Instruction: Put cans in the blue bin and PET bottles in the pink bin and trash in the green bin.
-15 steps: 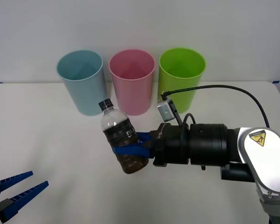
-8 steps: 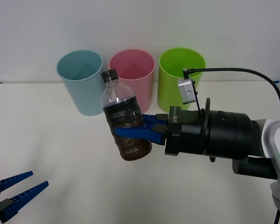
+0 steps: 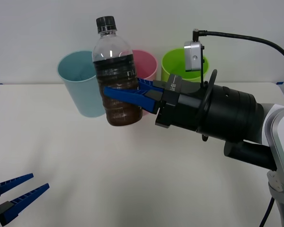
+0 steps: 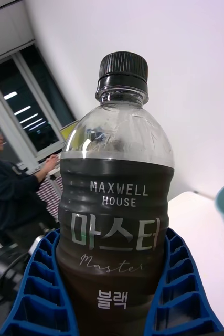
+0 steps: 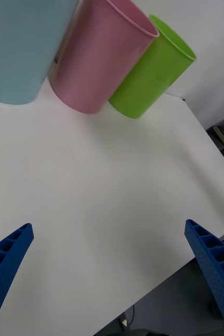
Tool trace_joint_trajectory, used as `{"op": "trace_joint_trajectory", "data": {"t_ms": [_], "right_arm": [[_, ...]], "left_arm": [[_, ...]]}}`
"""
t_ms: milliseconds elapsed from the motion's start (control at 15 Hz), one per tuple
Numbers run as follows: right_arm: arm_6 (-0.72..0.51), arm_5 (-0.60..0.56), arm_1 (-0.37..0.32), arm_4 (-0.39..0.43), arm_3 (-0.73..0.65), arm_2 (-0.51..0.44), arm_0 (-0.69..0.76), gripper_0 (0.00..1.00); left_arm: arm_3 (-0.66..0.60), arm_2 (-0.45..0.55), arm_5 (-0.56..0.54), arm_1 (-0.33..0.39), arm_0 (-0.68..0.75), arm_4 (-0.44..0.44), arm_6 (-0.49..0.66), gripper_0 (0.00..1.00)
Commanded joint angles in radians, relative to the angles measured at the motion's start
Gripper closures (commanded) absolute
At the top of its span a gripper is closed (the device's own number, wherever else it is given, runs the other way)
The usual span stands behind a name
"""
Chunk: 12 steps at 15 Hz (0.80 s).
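PET bottle (image 4: pixel 116 220) label: "MAXWELL HOUSE", Korean "마스터", script "Master", "블랙" below.

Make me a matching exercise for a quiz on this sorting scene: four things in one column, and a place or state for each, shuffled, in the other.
Things:
1. Maxwell House coffee bottle
2. left pincer
3. green bin
4. blue bin

Places or states:
A. open, low over the table's near left corner
B. standing at the right end of the row of bins
C. held upright above the table in the right pincer
D. standing at the left end of the row of bins

Pairs: 1-C, 2-A, 3-B, 4-D
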Motion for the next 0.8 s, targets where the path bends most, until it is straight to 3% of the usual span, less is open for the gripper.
{"op": "trace_joint_trajectory", "data": {"t_ms": [67,267,800], "right_arm": [[-0.013,0.094,0.002,0.097,0.0,0.007,-0.03,1.0],[-0.038,0.156,0.002,0.209,0.017,0.01,-0.073,1.0],[-0.046,0.255,0.038,0.38,0.207,0.034,-0.254,1.0]], "left_arm": [[0.0,0.0,0.0,0.0,0.0,0.0,0.0,0.0],[0.0,0.0,0.0,0.0,0.0,0.0,0.0,0.0],[0.0,0.0,0.0,0.0,0.0,0.0,0.0,0.0]]}}
